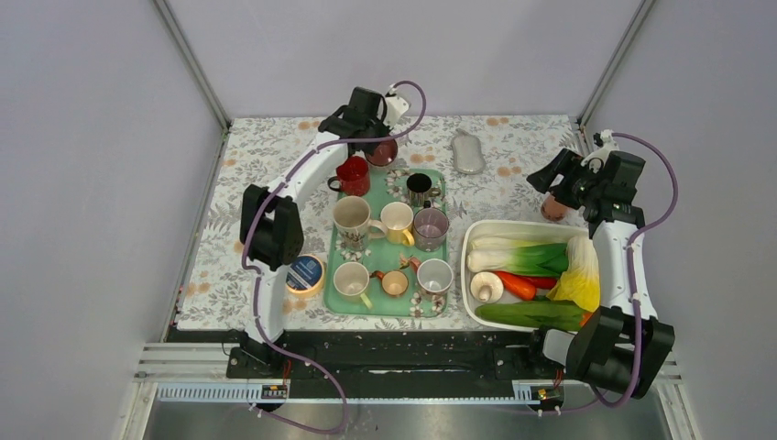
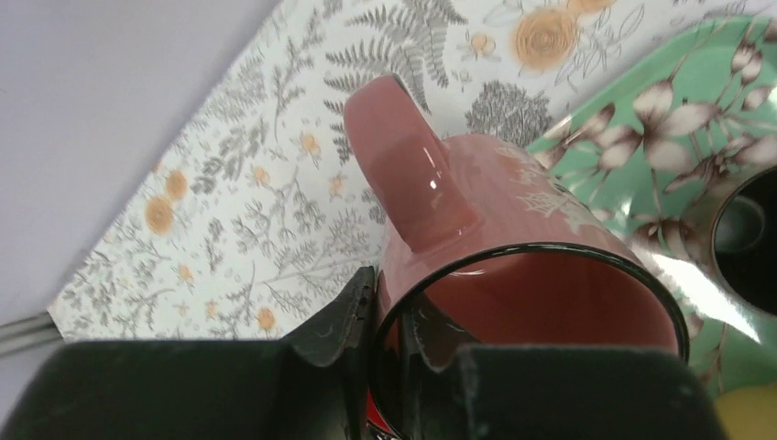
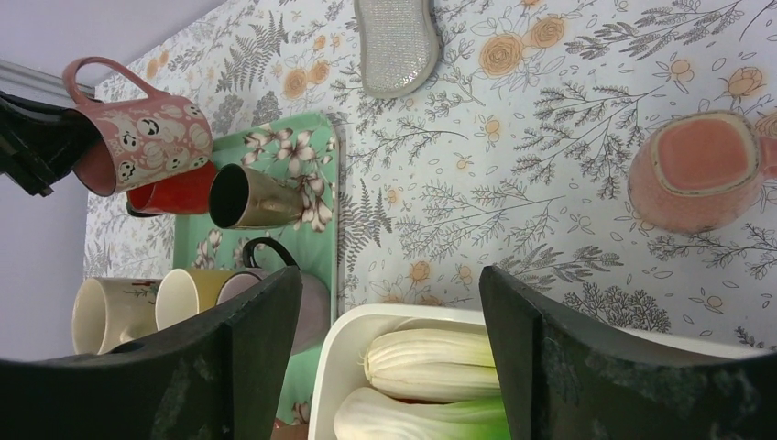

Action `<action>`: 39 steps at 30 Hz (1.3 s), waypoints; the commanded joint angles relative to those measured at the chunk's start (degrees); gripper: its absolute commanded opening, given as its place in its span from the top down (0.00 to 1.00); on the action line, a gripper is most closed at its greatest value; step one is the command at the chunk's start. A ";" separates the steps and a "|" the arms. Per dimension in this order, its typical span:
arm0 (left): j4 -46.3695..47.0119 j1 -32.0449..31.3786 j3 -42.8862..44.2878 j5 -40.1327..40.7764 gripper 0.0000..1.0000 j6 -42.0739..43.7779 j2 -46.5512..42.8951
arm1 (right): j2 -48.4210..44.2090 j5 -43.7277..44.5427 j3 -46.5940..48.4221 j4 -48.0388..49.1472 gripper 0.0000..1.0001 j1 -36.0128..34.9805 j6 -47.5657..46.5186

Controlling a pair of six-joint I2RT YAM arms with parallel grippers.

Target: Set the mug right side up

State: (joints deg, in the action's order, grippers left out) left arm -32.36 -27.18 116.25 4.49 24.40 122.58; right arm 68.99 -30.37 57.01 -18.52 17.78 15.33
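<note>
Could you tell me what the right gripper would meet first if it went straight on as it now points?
Most likely the bare floral tablecloth just past the white tub's rim; the open right gripper leaves the upside-down pink mug off to one side. Depth is hard to judge.

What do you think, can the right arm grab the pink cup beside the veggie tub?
Probably yes: the open right gripper hovers near the cup, which stands alone on the tablecloth with nothing in between.
</note>
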 commanded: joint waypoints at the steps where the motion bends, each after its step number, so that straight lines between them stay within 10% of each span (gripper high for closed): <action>1: 2.07 -0.21 0.07 -5.82 1.00 -1.59 -6.62 | -0.69 -1.69 2.09 0.11 0.20 -0.11 -1.37; 19: -10.24 -0.24 6.33 -8.81 1.00 1.43 1.55 | 0.03 -1.20 2.42 -0.09 0.19 -0.12 -2.20; 30: -12.39 -0.16 8.39 -9.49 1.00 2.64 6.01 | 8.14 16.64 10.11 -8.55 0.06 -0.11 -10.16; 39: -9.23 0.93 8.87 -9.67 0.53 1.30 3.63 | 24.21 25.39 21.41 -16.27 0.01 -0.11 -19.37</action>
State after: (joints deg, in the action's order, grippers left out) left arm -45.84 -27.07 122.13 -4.14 26.74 129.64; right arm 89.49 -11.31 73.63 -30.37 17.76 2.11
